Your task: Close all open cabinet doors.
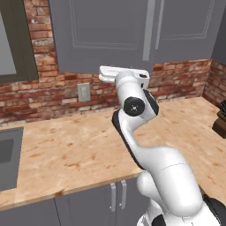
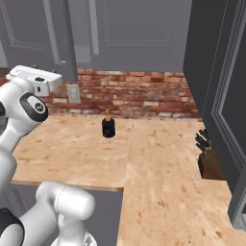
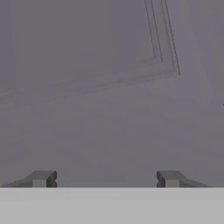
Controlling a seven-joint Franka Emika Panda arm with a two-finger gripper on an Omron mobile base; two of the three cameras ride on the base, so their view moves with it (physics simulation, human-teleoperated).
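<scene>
The cabinet doors (image 1: pixel 101 35) were tall, flat and dark grey, each with a sunk-in box shape and a long silver bar handle (image 1: pixel 148 31). They hung on the brick wall above the back edge of the desk. In the right base view, one door (image 2: pixel 226 91) stood swung out over the desk's right side.
</scene>
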